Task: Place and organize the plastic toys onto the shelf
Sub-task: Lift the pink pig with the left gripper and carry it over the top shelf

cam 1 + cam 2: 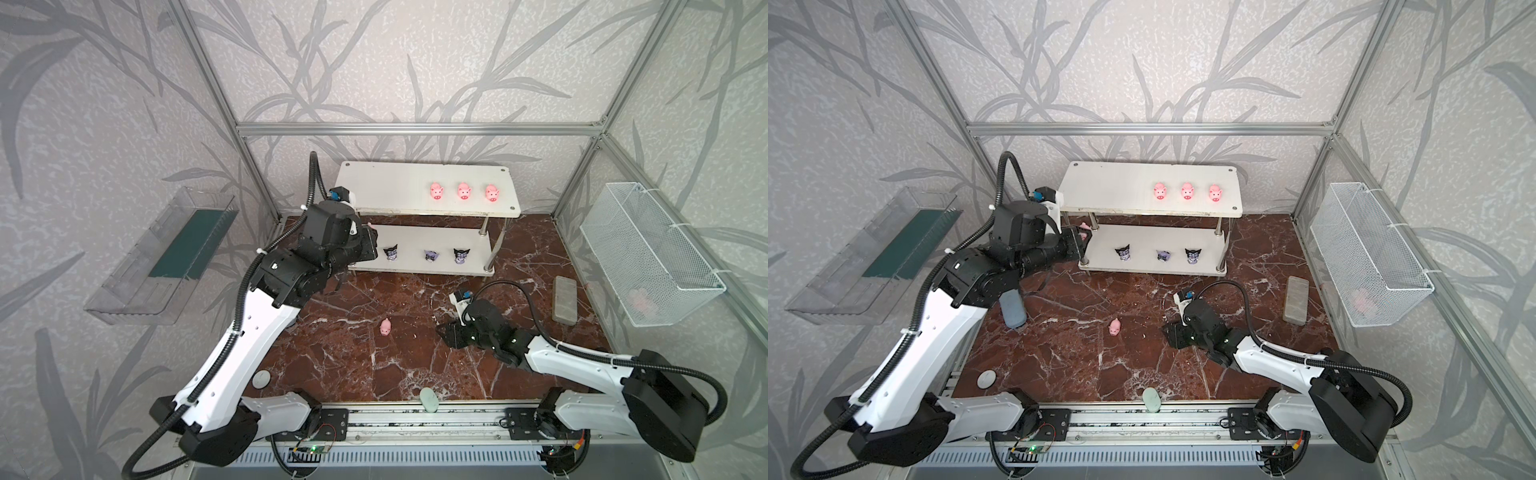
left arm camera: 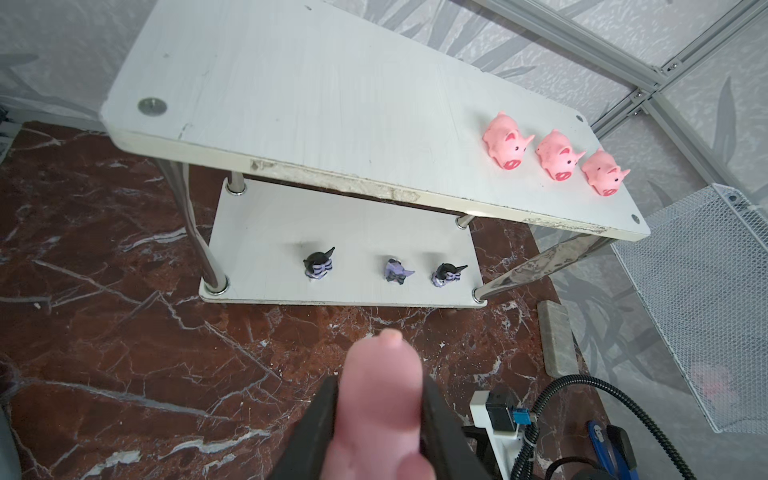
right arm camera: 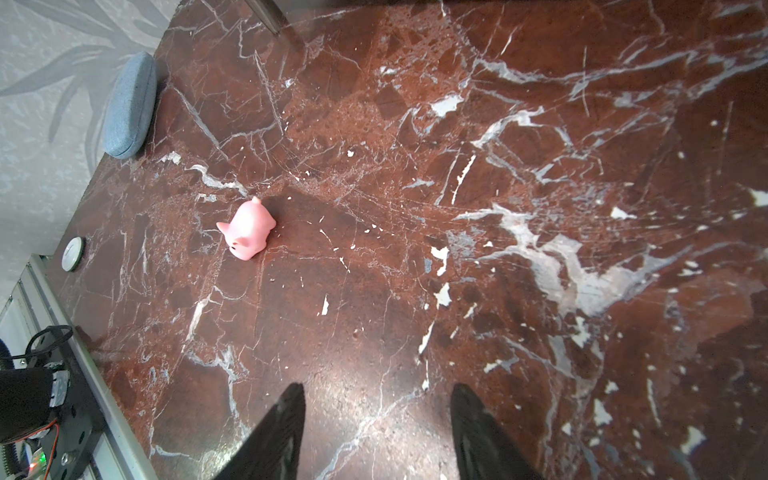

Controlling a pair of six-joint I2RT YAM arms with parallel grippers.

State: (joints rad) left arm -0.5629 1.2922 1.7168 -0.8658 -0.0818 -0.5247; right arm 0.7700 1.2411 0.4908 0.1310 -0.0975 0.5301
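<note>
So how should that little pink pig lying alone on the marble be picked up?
Probably across the plump middle of the pig, coming straight down from above: its ears and snout are only small nubs, and nothing crowds it on the marble. The right gripper, jaws open, is nearest.

White-and-black arms [image 1: 249, 340], ribbed black cables [image 1: 315, 174]

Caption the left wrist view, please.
Left gripper holds a pig before the shelf: three pigs above, three figurines below.
</note>
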